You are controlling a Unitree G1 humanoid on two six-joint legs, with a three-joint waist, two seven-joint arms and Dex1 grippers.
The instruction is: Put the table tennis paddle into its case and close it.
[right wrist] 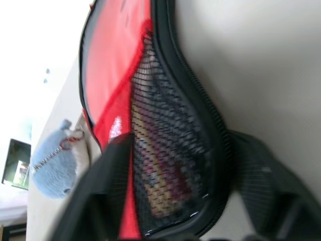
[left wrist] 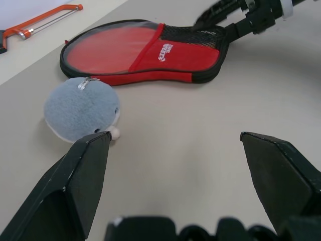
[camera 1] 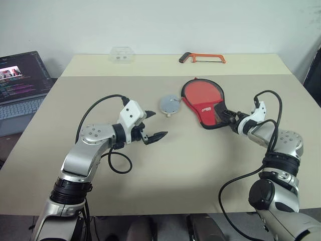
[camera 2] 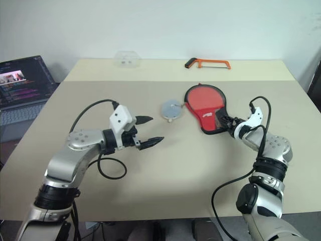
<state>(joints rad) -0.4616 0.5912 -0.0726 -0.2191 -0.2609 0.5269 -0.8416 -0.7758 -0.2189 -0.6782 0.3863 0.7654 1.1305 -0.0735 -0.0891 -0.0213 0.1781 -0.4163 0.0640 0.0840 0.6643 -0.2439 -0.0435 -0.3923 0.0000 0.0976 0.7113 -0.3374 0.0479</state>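
- Case [camera 1: 203, 102] in the left eye view lies flat on the table [camera 1: 190, 165], red side up, toward the far right part of the surface; its round end points to the far edge and its narrow mesh end to the near edge. The right gripper [camera 1: 228, 119] sits at that mesh end, fingers either side of it. The left gripper [camera 1: 156, 126] hangs above the middle of the table with fingers spread wide, grasping nothing. A grey plush toy [camera 1: 169, 104] lies just beside the case's round end.
- Right eye view: an orange hacksaw [camera 2: 208, 63] and a clear plastic container [camera 2: 125, 57] rest near the far edge. A laptop [camera 2: 22, 83] stands past the left edge.
- Left wrist view: the two black fingers [left wrist: 75, 186] stand far apart over bare table, well short of the plush and the case.
- Right wrist view: the mesh end lies between the right fingers [right wrist: 105, 186], and the table tennis paddle [right wrist: 155, 186] shows inside the case, its striped handle visible through the mesh. Whether the fingers are clamped tight on the fabric I cannot tell.
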